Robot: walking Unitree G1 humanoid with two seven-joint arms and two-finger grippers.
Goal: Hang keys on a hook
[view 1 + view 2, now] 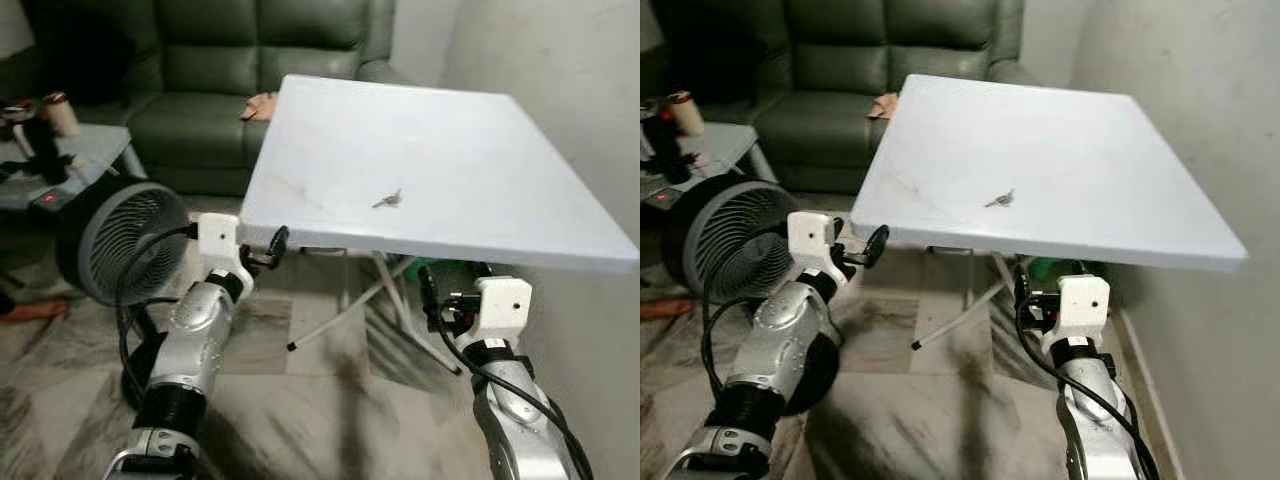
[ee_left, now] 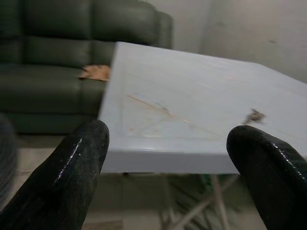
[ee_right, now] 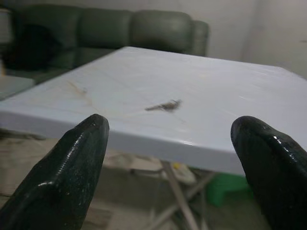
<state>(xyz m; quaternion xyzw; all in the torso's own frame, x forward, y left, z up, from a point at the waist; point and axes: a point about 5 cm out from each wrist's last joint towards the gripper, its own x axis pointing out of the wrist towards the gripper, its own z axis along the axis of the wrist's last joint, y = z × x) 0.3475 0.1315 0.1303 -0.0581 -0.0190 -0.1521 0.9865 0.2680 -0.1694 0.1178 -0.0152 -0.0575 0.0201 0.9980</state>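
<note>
A small bunch of keys [image 1: 388, 199] lies near the middle of a white folding table [image 1: 470, 150]. My left gripper [image 1: 272, 247] hovers at the table's near left corner, just in front of the edge, and stands open with nothing between its fingers [image 2: 72, 163]. My right gripper [image 1: 1028, 292] is in front of the near edge on the right side. In the right wrist view it [image 3: 168, 158] is open and empty, and the keys [image 3: 164, 105] lie ahead of it on the tabletop. The left wrist view has the keys [image 2: 254, 116] farther off to one side.
A dark green sofa [image 1: 230, 60] stands behind the table, with a tan object [image 1: 258, 105] on its seat. A round black fan [image 1: 120, 240] sits on the floor at left, beside a low table [image 1: 90, 150] with bottles. A wall [image 1: 590, 120] is close on the right. A person's foot [image 1: 30, 311] is at far left.
</note>
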